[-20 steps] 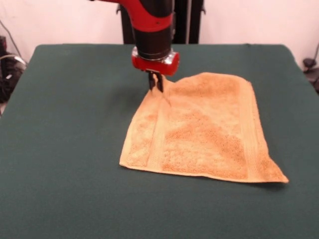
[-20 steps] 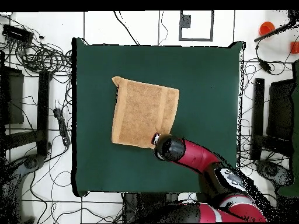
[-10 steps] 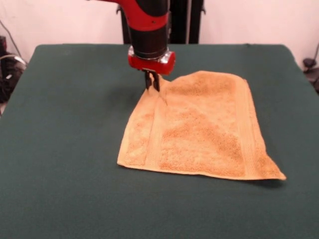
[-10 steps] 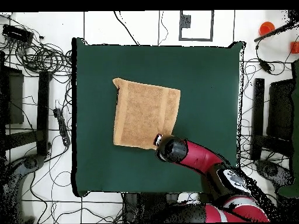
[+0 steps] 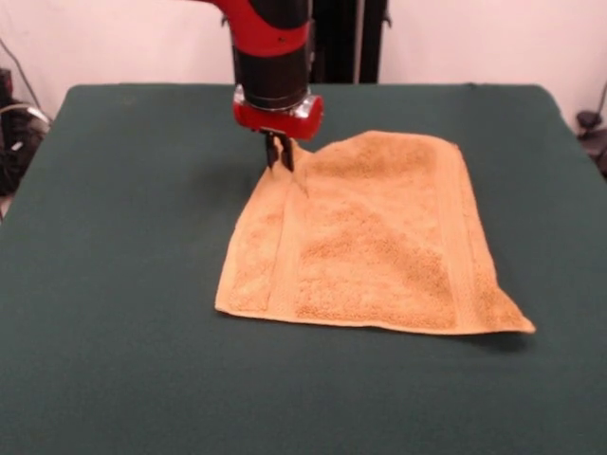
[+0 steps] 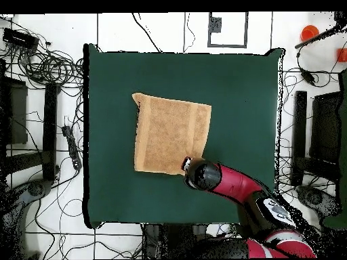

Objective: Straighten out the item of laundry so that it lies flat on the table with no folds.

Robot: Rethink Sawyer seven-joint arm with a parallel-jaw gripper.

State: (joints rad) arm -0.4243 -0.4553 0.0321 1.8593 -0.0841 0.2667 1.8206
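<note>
Gripper [image 5: 279, 156]: pinching the towel [image 5: 375, 242] corner, down on the desk [image 5: 114, 284].
Risk: corner may slip free, ending up creased.

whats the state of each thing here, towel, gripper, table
towel: spread out almost flat on the table, one corner pinched by the gripper, nearest right corner sticking out to a point
gripper: shut on the towel's far left corner in the front view, down on the table
table: covered in dark green cloth, holding only the towel
</note>
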